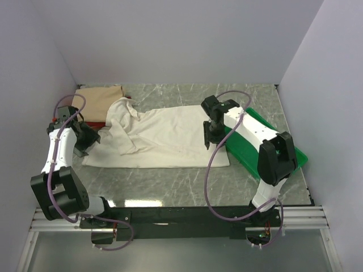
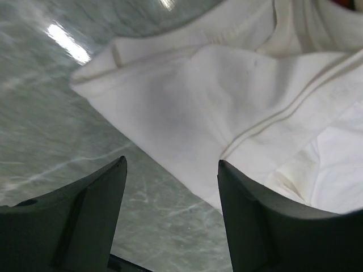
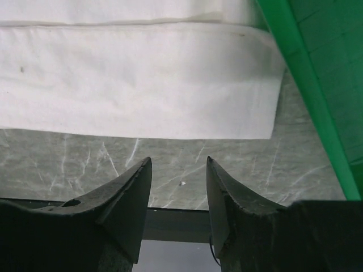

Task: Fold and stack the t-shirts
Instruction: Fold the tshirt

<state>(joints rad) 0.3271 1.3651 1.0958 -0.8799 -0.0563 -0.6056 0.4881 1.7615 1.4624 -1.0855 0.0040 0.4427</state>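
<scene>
The left hand [image 2: 170, 165] stands wide with nothing between its fingers. It hangs low over the bench [image 1: 170, 187], just at the near edge of the cream t-shirt [image 1: 164, 136], at the left of the frame. The right hand [image 3: 178, 161] is parted too and empty, poised over the shirt's hemmed right end, just beside the green tray [image 3: 323, 68].

The cream shirt lies spread across the middle of the bench. Its right half is flat and smooth; toward the upper left it is bunched and lapped over itself.

Behind it, in the upper left corner, the tan t-shirt [image 1: 99, 97] lies folded. Only a sliver of the red t-shirt [image 1: 96, 124] shows under it.

The right arm covers much of the tray, so I cannot tell what it holds.
</scene>
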